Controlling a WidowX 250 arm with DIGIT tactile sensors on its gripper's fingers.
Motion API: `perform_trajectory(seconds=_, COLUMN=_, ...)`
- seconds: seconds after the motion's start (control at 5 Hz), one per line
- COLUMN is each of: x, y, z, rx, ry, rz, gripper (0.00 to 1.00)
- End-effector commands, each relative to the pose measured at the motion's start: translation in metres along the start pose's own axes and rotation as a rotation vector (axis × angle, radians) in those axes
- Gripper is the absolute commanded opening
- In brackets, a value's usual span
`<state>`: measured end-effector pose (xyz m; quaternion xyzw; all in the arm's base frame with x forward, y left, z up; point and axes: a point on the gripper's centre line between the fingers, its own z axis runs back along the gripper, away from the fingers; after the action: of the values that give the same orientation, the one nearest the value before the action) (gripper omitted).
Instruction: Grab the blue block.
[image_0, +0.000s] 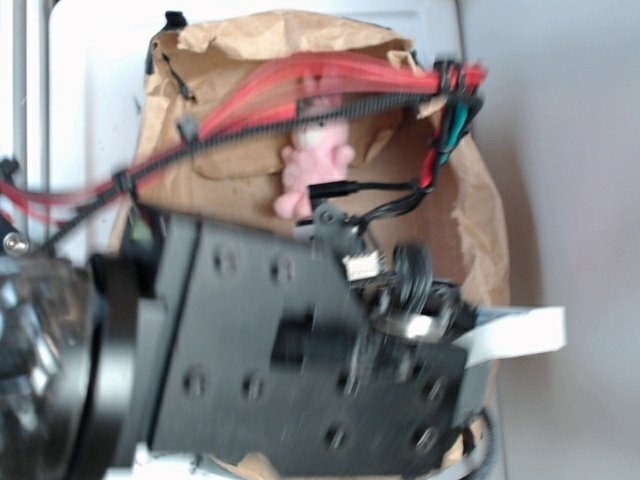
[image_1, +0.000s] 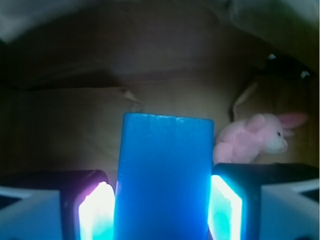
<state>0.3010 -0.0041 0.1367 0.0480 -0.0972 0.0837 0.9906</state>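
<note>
— Between the two glowing pads at the bottom of the wrist view, what sits there?

— The blue block (image_1: 164, 177). It fills the lower centre of the frame, a flat bright blue slab with its long axis running up the picture, away from the camera; its far short edge lies about mid-frame, and its near end runs off the bottom edge.

— And the gripper (image_1: 162, 210)?

— Its fingers (image_1: 227, 207) stand one on each side of the block, at the lower left and lower right. The right pad looks to meet the block's long side; the left one sits right against it or just shy, I cannot say which. So the jaws are set about the block's width apart, closing on it, but a firm hold is not something I can confirm.

— What lies around it?

— A pink plush bunny (image_1: 252, 137) lies to the right of the block's far end, just beyond the right finger, head toward the right edge. Everything rests on crumpled brown paper (image_1: 65, 120).

— Does the exterior view help?

— Little. The black arm (image_0: 300, 350) blocks the lower half, red cables (image_0: 300, 85) cross the top, and the bunny shows at upper centre on the paper. The block is hidden there.
</note>
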Motion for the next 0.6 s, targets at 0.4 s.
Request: perform_trajectory(seconds=0.4, x=-0.011, y=0.024, z=0.074, rx=-0.161, ry=-0.147, rz=-0.06, gripper=0.0)
